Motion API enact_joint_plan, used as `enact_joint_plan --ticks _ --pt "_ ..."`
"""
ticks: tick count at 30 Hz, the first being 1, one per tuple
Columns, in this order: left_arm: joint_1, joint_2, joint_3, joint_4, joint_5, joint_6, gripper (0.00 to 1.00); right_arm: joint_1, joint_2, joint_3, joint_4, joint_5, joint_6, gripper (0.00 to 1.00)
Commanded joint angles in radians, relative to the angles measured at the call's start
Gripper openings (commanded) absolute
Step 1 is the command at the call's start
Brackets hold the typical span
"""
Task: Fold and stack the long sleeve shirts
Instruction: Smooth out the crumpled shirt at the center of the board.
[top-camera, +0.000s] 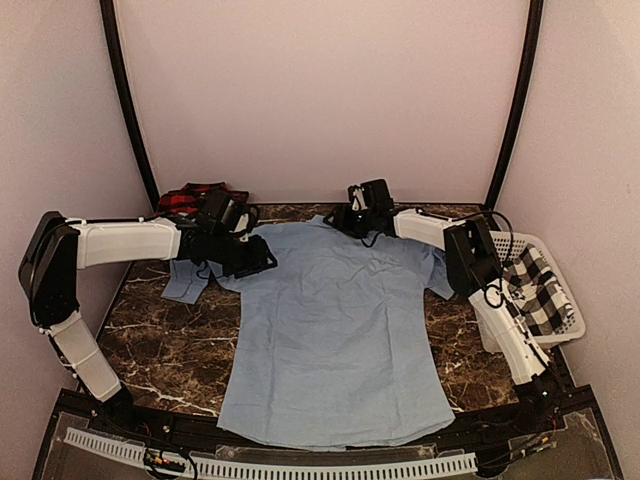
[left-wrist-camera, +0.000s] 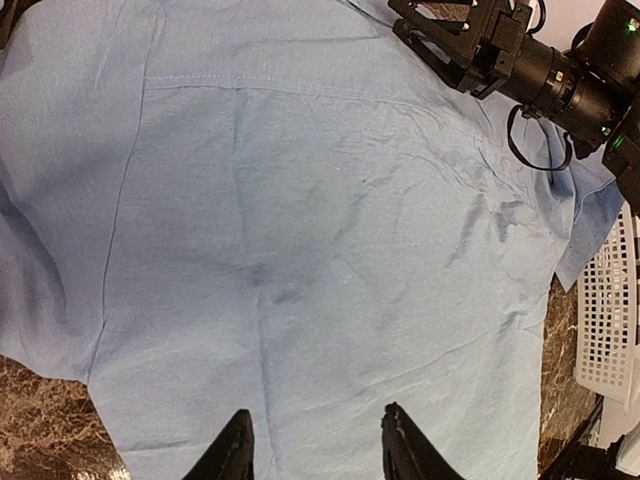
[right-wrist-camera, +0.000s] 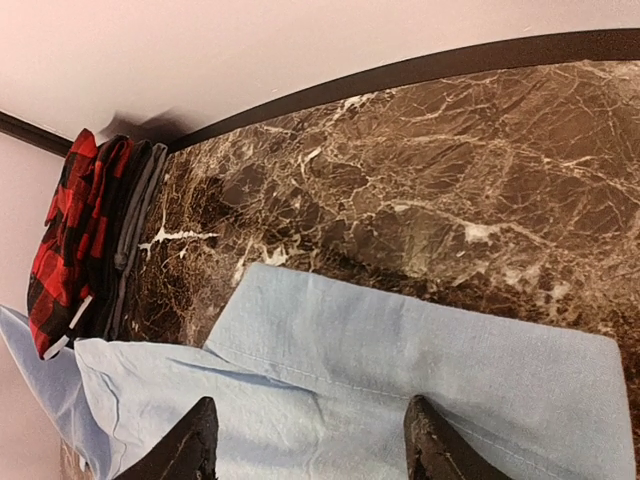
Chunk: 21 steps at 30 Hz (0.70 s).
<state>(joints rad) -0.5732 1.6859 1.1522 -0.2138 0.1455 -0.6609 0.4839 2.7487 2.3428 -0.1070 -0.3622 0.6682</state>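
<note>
The light blue shirt (top-camera: 335, 330) lies spread flat on the marble table, collar at the far edge. It fills the left wrist view (left-wrist-camera: 300, 250), and its collar shows in the right wrist view (right-wrist-camera: 400, 350). The red-and-black plaid shirt (top-camera: 195, 196) lies folded at the far left, also in the right wrist view (right-wrist-camera: 75, 240). The black-and-white checked shirt (top-camera: 535, 285) lies in the basket at right. My left gripper (top-camera: 262, 262) is open and empty over the shirt's left shoulder (left-wrist-camera: 318, 440). My right gripper (top-camera: 342, 218) is open and empty above the collar (right-wrist-camera: 312, 440).
A white lattice basket (top-camera: 573, 330) stands at the right edge, its wall also in the left wrist view (left-wrist-camera: 610, 320). The dark marble tabletop (top-camera: 160, 340) shows left of the shirt. Black frame posts stand at the back corners.
</note>
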Motion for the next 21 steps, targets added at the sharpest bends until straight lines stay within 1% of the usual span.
enact_joint_plan --ticks 1,4,7,12,15,21 --pt "0.003 -0.058 -0.023 -0.015 -0.029 0.016 0.42 0.005 -0.114 -0.048 -0.045 -0.02 -0.05 0.62" --pt "0.026 -0.079 -0.037 -0.017 -0.066 0.005 0.43 0.009 -0.204 -0.119 -0.085 -0.005 -0.087 0.62" --pt "0.062 -0.109 -0.07 -0.017 -0.097 -0.012 0.43 0.017 -0.307 -0.234 -0.092 0.028 -0.11 0.63" --pt "0.13 -0.192 -0.127 -0.026 -0.217 -0.058 0.43 0.047 -0.431 -0.401 -0.109 0.045 -0.148 0.63" --pt "0.171 -0.229 -0.159 -0.039 -0.266 -0.073 0.43 0.074 -0.465 -0.468 -0.108 0.062 -0.168 0.63" --pt "0.264 -0.281 -0.218 -0.101 -0.367 -0.113 0.43 0.113 -0.469 -0.522 -0.126 0.092 -0.176 0.57"
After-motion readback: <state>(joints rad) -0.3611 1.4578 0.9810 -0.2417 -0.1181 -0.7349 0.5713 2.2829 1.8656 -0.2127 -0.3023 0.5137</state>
